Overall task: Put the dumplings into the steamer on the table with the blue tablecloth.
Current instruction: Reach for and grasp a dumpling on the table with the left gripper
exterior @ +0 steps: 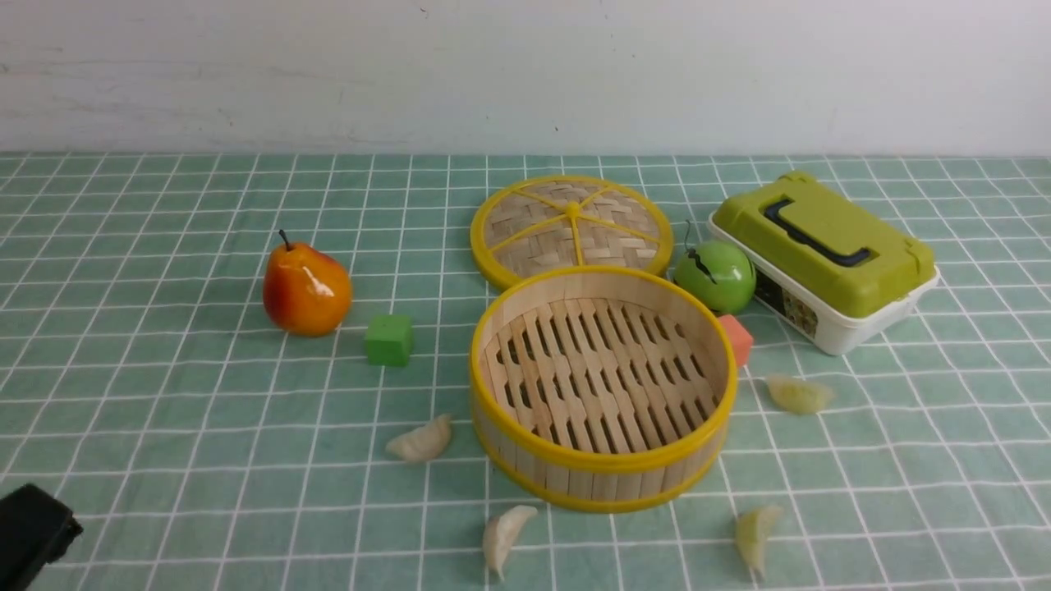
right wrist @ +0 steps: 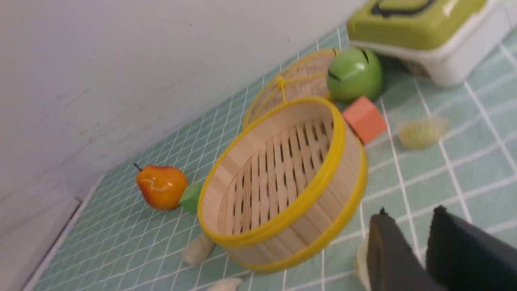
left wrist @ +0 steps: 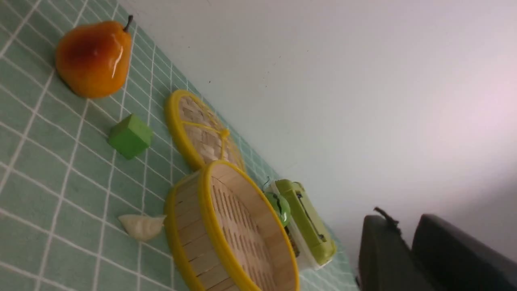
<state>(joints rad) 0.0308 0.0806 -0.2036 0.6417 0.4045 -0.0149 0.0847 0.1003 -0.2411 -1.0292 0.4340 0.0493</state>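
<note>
The steamer (exterior: 593,480) stands empty in the middle of the table with the blue tablecloth (exterior: 164,394). Around it lie the dumplings: two cream ones (exterior: 421,441) (exterior: 505,533) at its front left, two yellow-green ones (exterior: 798,394) (exterior: 757,535) at its right. My left gripper (left wrist: 404,220) hangs above the cloth, its jaws a narrow gap apart, empty. A black part of the left arm (exterior: 33,533) shows at the near left corner. My right gripper (right wrist: 410,218) is narrowly open over the cloth, with a yellow-green dumpling (right wrist: 360,262) just outside one finger.
The woven lid (exterior: 572,230) lies behind the steamer. A green apple (exterior: 714,275), an orange cube (exterior: 736,336) and a green-lidded box (exterior: 821,258) sit at the back right. A pear (exterior: 305,289) and a green cube (exterior: 389,339) are on the left.
</note>
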